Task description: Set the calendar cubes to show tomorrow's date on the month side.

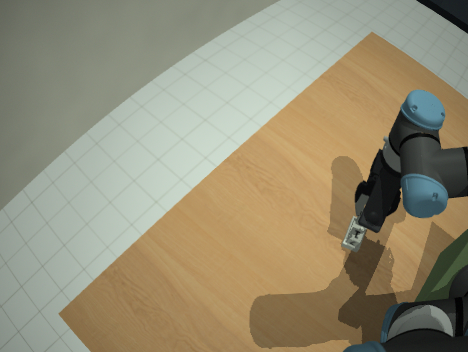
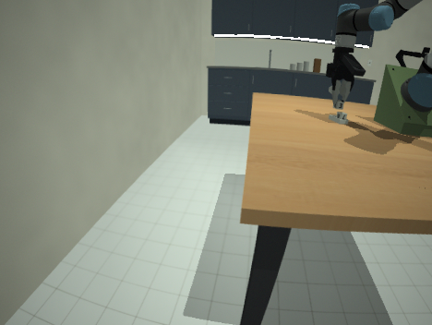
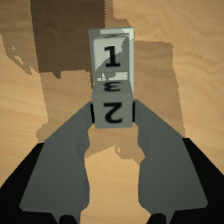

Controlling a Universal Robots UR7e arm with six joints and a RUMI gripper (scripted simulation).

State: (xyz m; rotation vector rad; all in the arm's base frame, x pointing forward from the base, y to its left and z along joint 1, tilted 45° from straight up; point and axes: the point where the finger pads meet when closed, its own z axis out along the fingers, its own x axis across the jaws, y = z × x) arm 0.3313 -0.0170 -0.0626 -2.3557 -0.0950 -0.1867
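Note:
My gripper (image 3: 113,102) (image 1: 366,222) (image 2: 340,101) is shut on a grey date cube (image 3: 113,116) (image 2: 340,104). In the wrist view the cube's face towards the camera shows a 2 and its upper face a 3, both upside down. I hold it just above the small light-grey calendar tray (image 3: 111,33) (image 1: 346,244) (image 2: 333,119) on the wooden table (image 1: 225,225) (image 2: 314,166). The other cube (image 3: 112,57) (image 1: 356,234) sits in the tray with a 1 on top. The side with the month's name cannot be read.
A green angular box (image 2: 394,103) (image 1: 447,265) stands on the table right of the tray. A second arm's joints (image 1: 425,320) (image 2: 417,90) loom at the right. The table's left edge (image 2: 251,152) drops to tiled floor.

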